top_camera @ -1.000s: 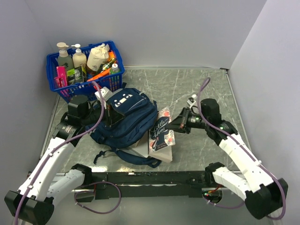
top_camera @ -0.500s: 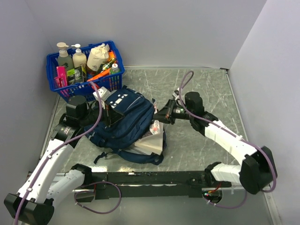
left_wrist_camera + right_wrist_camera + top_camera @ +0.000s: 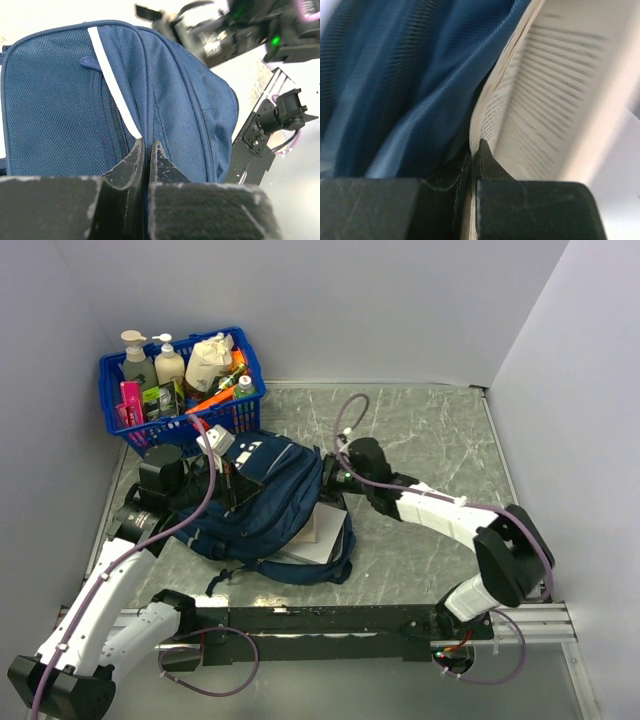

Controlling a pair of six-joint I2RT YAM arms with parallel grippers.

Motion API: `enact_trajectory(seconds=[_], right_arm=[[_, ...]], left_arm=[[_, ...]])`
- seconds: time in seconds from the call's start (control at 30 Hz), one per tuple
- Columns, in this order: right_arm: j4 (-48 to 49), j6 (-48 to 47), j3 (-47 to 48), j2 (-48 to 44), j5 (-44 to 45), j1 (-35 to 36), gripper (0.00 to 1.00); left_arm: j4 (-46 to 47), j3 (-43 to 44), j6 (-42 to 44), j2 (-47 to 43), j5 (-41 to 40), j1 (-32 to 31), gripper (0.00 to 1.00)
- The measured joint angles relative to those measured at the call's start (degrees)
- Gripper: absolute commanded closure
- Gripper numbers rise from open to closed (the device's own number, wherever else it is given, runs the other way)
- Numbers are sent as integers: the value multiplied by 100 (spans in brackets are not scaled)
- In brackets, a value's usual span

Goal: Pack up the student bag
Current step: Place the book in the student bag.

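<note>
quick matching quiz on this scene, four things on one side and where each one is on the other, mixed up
Things:
1 student bag
2 blue basket
3 book
4 left gripper

Places or states:
a far left corner of the table
b at the bag's opening, partly sticking out
c lying in the middle of the table
d shut on the bag's fabric

Pairs: 1-c, 2-a, 3-b, 4-d

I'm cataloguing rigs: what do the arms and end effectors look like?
The left arm and right arm have white link shells, black joints and a purple cable each. The left end effector and right end effector have black, scuffed, wedge-shaped fingers.
</note>
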Motion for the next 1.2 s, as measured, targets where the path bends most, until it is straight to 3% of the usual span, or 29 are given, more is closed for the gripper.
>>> enact_trajectory(seconds=[0.03,0.1,0.4,0.47,0.57,0.67,0.7,0.73,0.87,1.0,1.2], right_arm=[[-57,-48,87,140,0,76,84],[-127,-125,188,376,-28,192,74],[-737,-487,109,315,-107,155,53],[-890,-603,-13,44,-72,90,53],[-1078,-822,-376,-603,-17,-28,58],[-763,-938,-1027,-1285,-81,-238,81],[-527,-949,-1320,-1475,-94,-337,96],[-323,-964,-1589,-1596,-101,-424,100],[149,-1023,-1963,-1123,-101,-603,100],[621,-994,-1792,-271,-85,-358,100],[1058,-960,-1252,-20,-109,129,100]], left_arm=[[0,0,-15,2,0,0,99],[2,-9,-59,2,0,0,99],[-2,-15,-92,13,63,2,99],[9,-37,-101,13,66,2,99],[42,-90,-107,13,87,2,99],[46,-94,-109,13,98,2,99],[48,-94,-109,13,98,2,99],[48,-94,-109,13,98,2,99],[48,-98,-109,13,103,2,99],[153,-181,-127,13,153,2,99],[522,-404,-271,17,258,2,99]])
